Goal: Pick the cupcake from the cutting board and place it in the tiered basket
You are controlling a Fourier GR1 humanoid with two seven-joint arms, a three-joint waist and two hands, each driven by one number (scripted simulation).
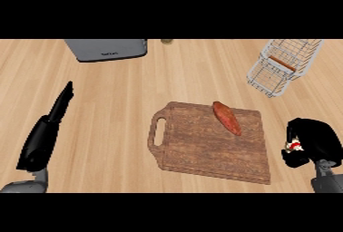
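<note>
1. Head view: a wooden cutting board (211, 142) lies on the light wood worktop (120, 99), its handle slot toward 9 o'clock.
2. A reddish, elongated sweet potato (227, 118) lies on the board's far part, toward 1 o'clock from the board's middle.
3. The right robot hand (309, 142) sits at 3 o'clock of the board, just off its right edge, with the fingers curled around the cupcake (293, 145); only a small white and red patch of the cupcake shows between the black fingers.
4. The cupcake is thus off the board, in the right robot hand, beside the board's right edge.
5. The wire tiered basket (285, 63) stands at 1 o'clock of the scene, well apart from the holding hand, toward 12 o'clock from it.
6. The left robot hand (48, 129) shows at 9 o'clock, near the left edge, fingers straight and released, pointing toward 12 o'clock, touching nothing.
7. A grey toaster (107, 49) stands at 11 o'clock along the far edge, partly cut off.
</note>
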